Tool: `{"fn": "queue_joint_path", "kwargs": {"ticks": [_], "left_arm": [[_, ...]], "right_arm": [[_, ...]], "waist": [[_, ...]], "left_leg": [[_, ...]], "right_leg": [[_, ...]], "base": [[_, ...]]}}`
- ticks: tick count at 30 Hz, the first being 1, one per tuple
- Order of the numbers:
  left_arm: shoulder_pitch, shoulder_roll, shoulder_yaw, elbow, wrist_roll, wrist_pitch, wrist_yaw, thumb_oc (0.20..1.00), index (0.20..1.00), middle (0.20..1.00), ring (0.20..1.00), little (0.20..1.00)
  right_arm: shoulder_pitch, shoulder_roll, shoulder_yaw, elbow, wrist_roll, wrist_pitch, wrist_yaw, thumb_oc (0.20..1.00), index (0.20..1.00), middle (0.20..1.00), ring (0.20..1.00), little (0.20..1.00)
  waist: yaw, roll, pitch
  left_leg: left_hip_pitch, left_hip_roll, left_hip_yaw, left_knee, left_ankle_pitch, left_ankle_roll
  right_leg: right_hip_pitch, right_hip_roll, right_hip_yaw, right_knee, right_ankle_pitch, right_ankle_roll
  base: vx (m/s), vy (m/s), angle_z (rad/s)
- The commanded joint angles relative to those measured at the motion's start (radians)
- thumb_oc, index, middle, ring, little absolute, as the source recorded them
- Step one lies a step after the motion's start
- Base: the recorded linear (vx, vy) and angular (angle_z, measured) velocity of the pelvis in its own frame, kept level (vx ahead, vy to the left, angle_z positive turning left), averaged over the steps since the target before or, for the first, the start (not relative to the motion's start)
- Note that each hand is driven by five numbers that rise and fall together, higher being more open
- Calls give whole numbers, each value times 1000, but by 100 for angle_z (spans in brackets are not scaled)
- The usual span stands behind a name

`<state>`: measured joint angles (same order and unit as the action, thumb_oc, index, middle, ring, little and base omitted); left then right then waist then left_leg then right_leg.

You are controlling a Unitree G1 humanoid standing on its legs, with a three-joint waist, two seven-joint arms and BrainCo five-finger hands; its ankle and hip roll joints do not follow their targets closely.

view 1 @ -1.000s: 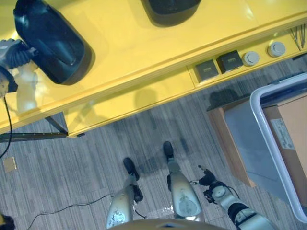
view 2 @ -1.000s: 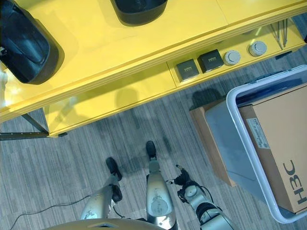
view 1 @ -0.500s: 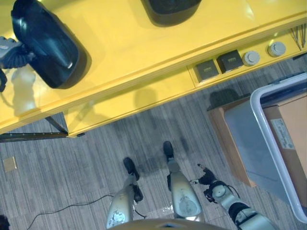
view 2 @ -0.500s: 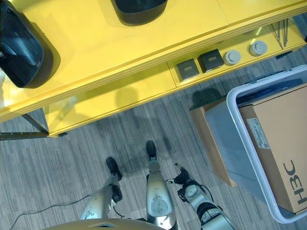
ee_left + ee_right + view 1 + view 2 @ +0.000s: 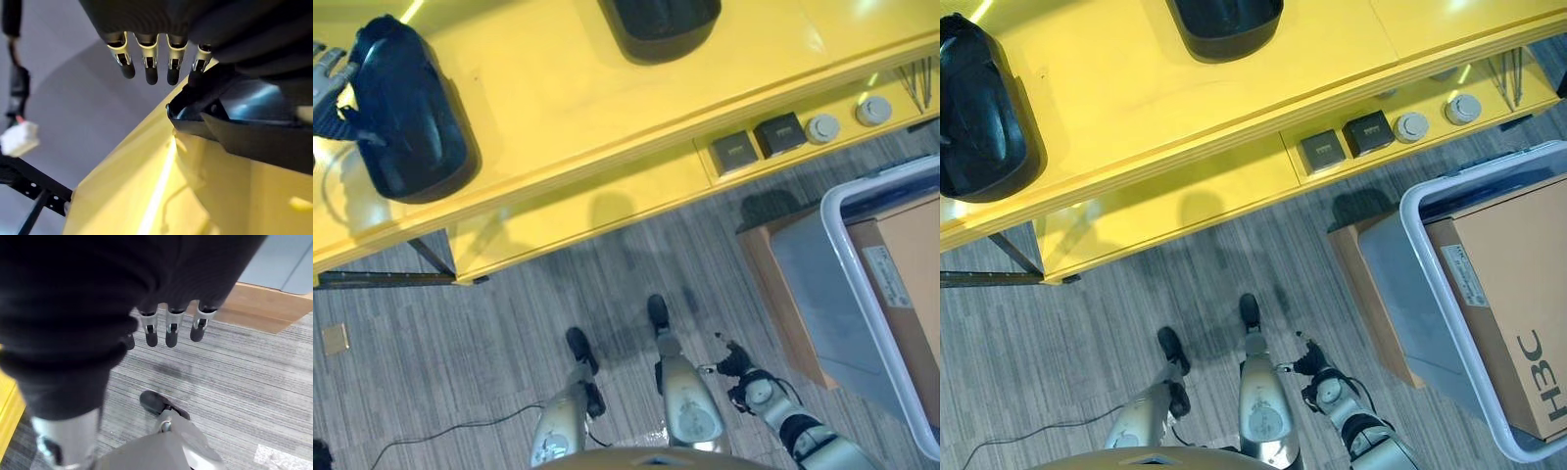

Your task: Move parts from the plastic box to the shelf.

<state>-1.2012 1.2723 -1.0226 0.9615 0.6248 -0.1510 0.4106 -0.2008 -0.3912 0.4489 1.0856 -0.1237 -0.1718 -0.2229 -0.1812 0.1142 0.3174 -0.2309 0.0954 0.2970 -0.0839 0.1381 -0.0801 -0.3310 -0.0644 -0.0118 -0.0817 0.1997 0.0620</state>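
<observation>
A large black moulded part (image 5: 406, 113) lies on top of the yellow shelf (image 5: 578, 88), at its left end. My left hand (image 5: 325, 70) is against the part's left edge. In the left wrist view its fingers (image 5: 146, 63) hang straight past the part (image 5: 254, 112), not wrapped round it. A second black part (image 5: 659, 22) rests further back on the shelf top. The grey plastic box (image 5: 832, 211) with a pale rim stands at the right. My right hand (image 5: 736, 362) hangs low by the floor with its fingers (image 5: 168, 330) relaxed and nothing in it.
A cardboard carton (image 5: 1508, 294) sits in the plastic box, which rests on a wooden stand (image 5: 773, 274). The shelf's lower level carries two small black boxes (image 5: 736, 152) and round silver pieces (image 5: 821, 127). Grey carpet lies between shelf and box.
The black part at the left has turned and slid toward the shelf's left end together with my left hand. The right hand has not moved.
</observation>
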Motion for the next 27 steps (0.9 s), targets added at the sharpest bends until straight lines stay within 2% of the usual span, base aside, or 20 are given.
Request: {"fn": "queue_joint_path", "kwargs": {"ticks": [1,4,6,8,11,12,13,14,15,16,17,18,19,23,24,27], "left_arm": [[-139,34,8,46,7,54,39,1000,1000,1000,1000,1000],[-161,31,0,10,10,47,47,1000,1000,1000,1000,1000],[-114,13,86,-47,-49,31,59,1000,1000,1000,1000,1000],[-98,1,117,-87,-74,21,61,1000,1000,1000,1000,1000],[14,-18,267,-227,-149,-8,90,1000,1000,1000,1000,1000],[114,-34,386,-298,-211,-26,86,1000,1000,1000,1000,1000],[194,-69,478,-365,-251,-20,87,1000,1000,1000,1000,1000],[281,-99,564,-467,-269,-39,100,774,774,774,774,774],[362,-117,633,-559,-282,-60,87,774,774,774,774,774],[458,-139,715,-607,-309,-79,67,539,539,539,539,539],[562,-203,816,-660,-353,-86,65,479,479,479,479,479],[649,-303,885,-737,-395,-101,77,407,407,407,407,407],[746,-367,942,-813,-449,-127,52,200,200,200,200,200],[929,-545,1007,-977,-499,-167,15,200,200,200,200,200],[1004,-608,1015,-1031,-520,-171,-25,200,200,200,200,200],[1044,-611,1017,-1052,-472,-157,-46,200,200,200,200,200]], "right_arm": [[33,25,16,39,16,-9,-7,1000,1000,1000,1000,1000],[43,28,13,42,20,-7,0,1000,1000,1000,1000,1000],[59,28,6,44,15,0,5,1000,1000,1000,1000,1000],[64,29,2,46,15,2,8,1000,1000,1000,1000,1000],[90,37,-16,50,14,13,13,1000,1000,1000,1000,1000],[97,44,-27,56,9,20,13,1000,1000,1000,1000,1000],[103,51,-32,56,3,29,14,1000,1000,1000,1000,1000],[114,63,-47,63,-6,39,11,1000,1000,1000,1000,1000],[119,68,-58,68,-8,47,13,1000,1000,1000,1000,1000],[125,75,-74,71,-14,55,19,1000,1000,1000,1000,1000],[135,78,-77,69,-21,61,26,1000,1000,1000,1000,1000],[140,86,-83,69,-24,65,24,1000,1000,1000,1000,1000],[142,87,-93,69,-19,72,21,1000,1000,1000,1000,1000],[160,103,-117,57,-21,79,25,1000,1000,1000,1000,1000],[174,112,-133,63,-16,82,30,1000,1000,1000,1000,1000],[180,120,-143,75,-7,83,33,1000,1000,1000,1000,1000]], "waist": [[1,3,-57],[2,-2,-71],[5,-8,-86],[5,-11,-93],[10,-20,-113],[16,-25,-123],[19,-29,-133],[30,-36,-143],[35,-39,-150],[43,-47,-167],[40,-50,-176],[40,-55,-183],[40,-59,-192],[47,-76,-216],[51,-81,-223],[51,-84,-229]], "left_leg": [[42,60,-87,-3,-29,-69],[55,60,-91,-3,-29,-68],[82,61,-94,-3,-38,-67],[88,61,-95,-3,-37,-67],[121,62,-97,-3,-46,-67],[135,63,-98,-3,-50,-67],[147,63,-101,-3,-52,-66],[167,62,-103,-3,-60,-65],[179,62,-105,-3,-66,-65],[187,63,-106,-3,-67,-64],[209,62,-105,-3,-77,-62],[219,60,-107,-3,-80,-60],[225,59,-108,-3,-82,-57],[258,55,-104,-3,-100,-47],[267,52,-104,-3,-106,-43],[271,50,-101,-3,-110,-40]], "right_leg": [[48,-49,23,-6,-56,102],[65,-50,17,-6,-62,100],[95,-49,10,-6,-74,98],[103,-50,7,-6,-75,97],[137,-50,-4,-5,-86,96],[153,-52,-9,-4,-93,95],[168,-52,-15,-2,-98,94],[187,-53,-21,1,-108,94],[204,-54,-23,1,-114,92],[213,-56,-28,1,-117,92],[233,-58,-27,3,-127,92],[246,-59,-29,4,-131,89],[255,-59,-30,4,-133,87],[287,-69,-34,5,-140,86],[298,-72,-35,5,-143,85],[305,-75,-35,4,-144,86]], "base": [[0,0,0],[-2,1,3],[7,8,3],[10,-1,11],[23,-6,11],[24,2,17],[53,1,9],[35,5,6],[45,12,6],[40,15,15],[49,12,11],[26,10,10],[0,0,0],[21,23,10],[11,23,7],[7,9,2]]}}
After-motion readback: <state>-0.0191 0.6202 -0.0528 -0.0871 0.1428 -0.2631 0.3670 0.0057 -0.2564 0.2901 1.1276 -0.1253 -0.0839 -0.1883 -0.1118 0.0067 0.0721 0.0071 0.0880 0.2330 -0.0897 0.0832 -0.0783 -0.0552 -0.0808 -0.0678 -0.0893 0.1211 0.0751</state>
